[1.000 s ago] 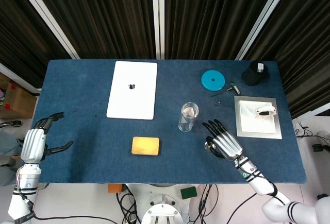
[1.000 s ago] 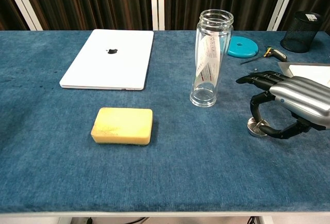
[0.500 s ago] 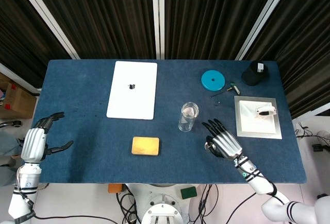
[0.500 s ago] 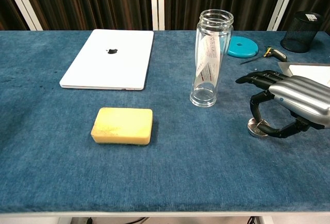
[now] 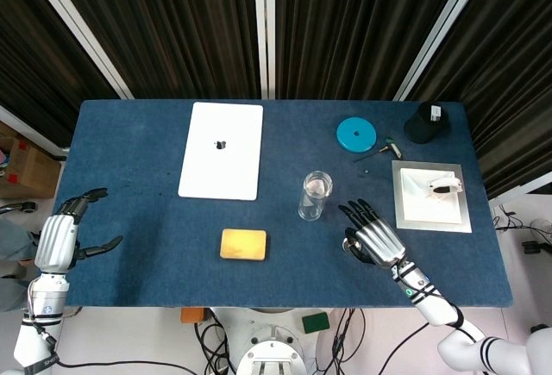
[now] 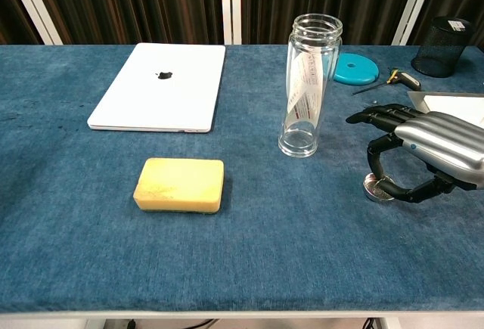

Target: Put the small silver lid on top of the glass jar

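The tall clear glass jar [image 5: 315, 196] [image 6: 306, 87] stands upright and uncovered near the table's middle. The small silver lid [image 5: 349, 243] [image 6: 374, 188] lies flat on the blue cloth to the jar's right and nearer the front edge. My right hand [image 5: 375, 239] [image 6: 431, 147] has the lid between its thumb and forefinger, with its other fingers stretched toward the jar. Its thumb curls down around the lid's near side, and the lid still rests on the cloth. My left hand [image 5: 60, 237] hangs past the table's left edge with its fingers apart, holding nothing.
A white laptop [image 5: 222, 149] [image 6: 162, 87] lies shut at the back left, with a yellow sponge [image 5: 243, 244] [image 6: 179, 184] in front of it. At the back right are a blue disc [image 5: 356, 134] [image 6: 355, 68], a small tool [image 5: 379, 149], a black mesh cup [image 5: 425, 122] and a white tray [image 5: 410, 207].
The right hand has shifted only very slightly around the lid. The lid, the jar and the left hand stay where they were.
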Robot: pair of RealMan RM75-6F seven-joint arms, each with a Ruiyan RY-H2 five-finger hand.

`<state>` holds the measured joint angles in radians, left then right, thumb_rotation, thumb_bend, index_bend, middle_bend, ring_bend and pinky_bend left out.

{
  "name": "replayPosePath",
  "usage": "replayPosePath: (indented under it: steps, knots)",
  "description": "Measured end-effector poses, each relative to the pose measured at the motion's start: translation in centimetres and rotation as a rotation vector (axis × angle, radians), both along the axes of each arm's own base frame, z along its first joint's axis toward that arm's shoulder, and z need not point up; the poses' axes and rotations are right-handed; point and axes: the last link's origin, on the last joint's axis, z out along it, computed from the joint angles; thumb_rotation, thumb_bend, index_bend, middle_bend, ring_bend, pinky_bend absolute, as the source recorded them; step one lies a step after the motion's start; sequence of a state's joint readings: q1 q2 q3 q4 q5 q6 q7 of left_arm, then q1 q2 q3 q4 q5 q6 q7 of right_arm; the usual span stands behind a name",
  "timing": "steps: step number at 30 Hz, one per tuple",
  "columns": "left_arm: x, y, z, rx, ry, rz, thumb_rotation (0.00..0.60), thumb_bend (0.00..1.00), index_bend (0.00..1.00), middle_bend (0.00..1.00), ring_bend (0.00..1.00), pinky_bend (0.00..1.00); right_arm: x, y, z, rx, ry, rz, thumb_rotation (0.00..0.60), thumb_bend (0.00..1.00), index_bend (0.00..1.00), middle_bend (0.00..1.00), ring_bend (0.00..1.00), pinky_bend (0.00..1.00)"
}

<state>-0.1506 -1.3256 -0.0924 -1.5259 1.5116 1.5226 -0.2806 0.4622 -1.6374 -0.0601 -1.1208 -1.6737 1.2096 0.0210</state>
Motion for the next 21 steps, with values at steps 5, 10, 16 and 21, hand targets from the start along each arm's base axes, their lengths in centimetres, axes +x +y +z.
replayPosePath:
  steps: [5, 10, 16, 21]
  knots:
    - [-0.1, 0.0, -0.1, -0.003, 0.0, 0.002, 0.6, 0.03, 0.22, 0.28, 0.27, 0.26, 0.0, 0.0, 0.2, -0.007, -0.007, 0.002, 0.6, 0.43, 0.61, 0.06, 0.0, 0.0]
    - [-0.1, 0.0, -0.1, -0.001, 0.0, 0.003, 0.6, 0.03, 0.22, 0.28, 0.27, 0.26, 0.0, -0.1, 0.5, -0.019, -0.016, 0.003, 0.6, 0.44, 0.62, 0.06, 0.0, 0.0]
    - [-0.1, -0.1, 0.0, 0.002, 0.001, 0.004, 0.6, 0.03, 0.22, 0.28, 0.27, 0.26, -0.1, -0.3, 1.9, -0.066, -0.042, 0.005, 0.6, 0.44, 0.62, 0.06, 0.0, 0.0]
    - [-0.1, -0.2, 0.1, 0.003, 0.002, 0.002, 0.6, 0.03, 0.22, 0.28, 0.27, 0.26, 0.5, -0.9, 4.2, -0.139, -0.084, 0.025, 0.6, 0.44, 0.63, 0.06, 0.0, 0.0]
